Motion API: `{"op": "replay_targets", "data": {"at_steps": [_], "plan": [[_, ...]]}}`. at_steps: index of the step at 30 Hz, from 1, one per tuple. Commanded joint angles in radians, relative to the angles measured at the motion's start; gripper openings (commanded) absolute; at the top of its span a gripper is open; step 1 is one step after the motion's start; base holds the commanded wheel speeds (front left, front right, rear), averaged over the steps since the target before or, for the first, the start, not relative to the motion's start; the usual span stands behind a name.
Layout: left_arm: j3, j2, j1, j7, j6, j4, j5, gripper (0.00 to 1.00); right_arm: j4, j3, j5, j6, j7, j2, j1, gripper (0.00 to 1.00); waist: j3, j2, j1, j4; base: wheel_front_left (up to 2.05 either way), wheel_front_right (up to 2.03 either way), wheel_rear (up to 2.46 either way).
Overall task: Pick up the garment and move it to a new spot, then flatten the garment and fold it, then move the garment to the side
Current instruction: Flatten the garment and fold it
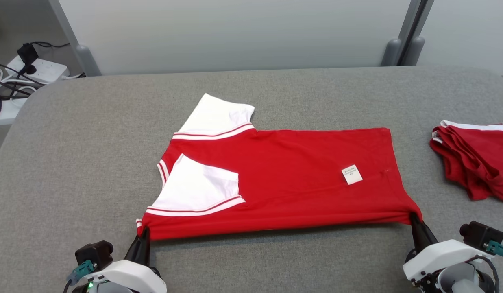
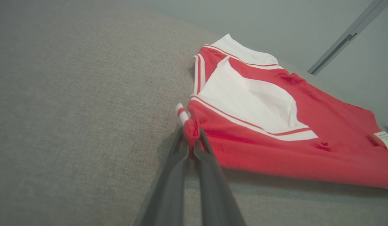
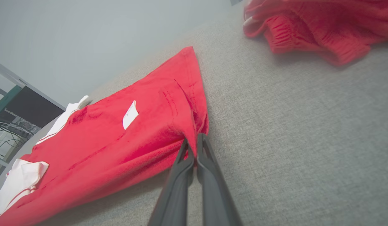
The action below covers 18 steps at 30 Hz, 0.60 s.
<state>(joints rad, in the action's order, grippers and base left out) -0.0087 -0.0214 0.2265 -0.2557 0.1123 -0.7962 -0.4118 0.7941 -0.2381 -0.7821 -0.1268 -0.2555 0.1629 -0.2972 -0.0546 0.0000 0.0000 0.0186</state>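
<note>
A red garment (image 1: pixel 292 175) with white sleeves and a small white label lies lengthwise across the grey table (image 1: pixel 92 162), one sleeve folded over its front. My left gripper (image 1: pixel 143 235) is shut on its near left corner by the collar end, seen close up in the left wrist view (image 2: pixel 191 138). At the near right corner of the hem my right gripper (image 1: pixel 414 219) is shut on the cloth, which shows pinched between its fingers in the right wrist view (image 3: pixel 194 142). The near edge is pulled taut between both grippers and lifted slightly off the table.
A second red garment (image 1: pixel 475 160) lies crumpled at the table's right edge, also in the right wrist view (image 3: pixel 319 25). A power strip with cables (image 1: pixel 27 71) sits beyond the far left corner. A pale wall stands behind the table.
</note>
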Motion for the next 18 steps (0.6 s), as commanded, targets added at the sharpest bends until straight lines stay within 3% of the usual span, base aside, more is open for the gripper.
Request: {"op": "replay_targets", "data": {"at_steps": [1, 13, 14, 15, 16, 17, 18], "plan": [[0.041, -0.029, 0.007, -0.006, -0.009, 0.014, 0.007, 0.00, -0.016, -0.019, -0.011, -0.004, -0.006, 0.022, 0.003, 0.00, 0.008, 0.0000, 0.0000, 0.000, 0.00, 0.00, 0.00], [0.041, -0.029, -0.029, -0.006, -0.014, 0.007, 0.015, 0.00, -0.020, -0.045, -0.036, -0.004, -0.006, 0.032, 0.050, 0.00, 0.042, 0.0000, 0.0000, 0.001, 0.00, 0.00, 0.00], [0.038, -0.029, -0.031, -0.006, -0.014, 0.004, 0.018, 0.33, -0.016, -0.049, -0.039, -0.004, -0.006, 0.032, 0.050, 0.00, 0.041, 0.0000, 0.0000, 0.001, 0.00, 0.00, 0.00], [0.037, -0.029, -0.030, -0.006, -0.015, 0.003, 0.021, 0.80, -0.009, -0.055, -0.043, -0.004, -0.005, 0.031, 0.050, 0.34, 0.041, 0.0000, 0.0000, 0.001, 0.00, 0.00, 0.00], [0.035, -0.029, -0.030, -0.006, -0.018, 0.003, 0.023, 1.00, -0.003, -0.063, -0.046, -0.004, -0.005, 0.032, 0.047, 0.85, 0.040, 0.0000, 0.0000, 0.001, 0.00, 0.00, 0.00], [0.034, -0.029, -0.030, -0.006, -0.021, 0.002, 0.027, 1.00, 0.001, -0.069, -0.049, -0.004, -0.005, 0.033, 0.044, 1.00, 0.038, 0.0000, 0.0000, 0.001, 0.00, 0.00, 0.00], [0.036, -0.029, -0.030, -0.006, -0.026, 0.003, 0.032, 1.00, 0.006, -0.075, -0.051, -0.004, -0.005, 0.034, 0.040, 1.00, 0.035, 0.0000, 0.0000, 0.000, 0.00, 0.00, 0.00]]}}
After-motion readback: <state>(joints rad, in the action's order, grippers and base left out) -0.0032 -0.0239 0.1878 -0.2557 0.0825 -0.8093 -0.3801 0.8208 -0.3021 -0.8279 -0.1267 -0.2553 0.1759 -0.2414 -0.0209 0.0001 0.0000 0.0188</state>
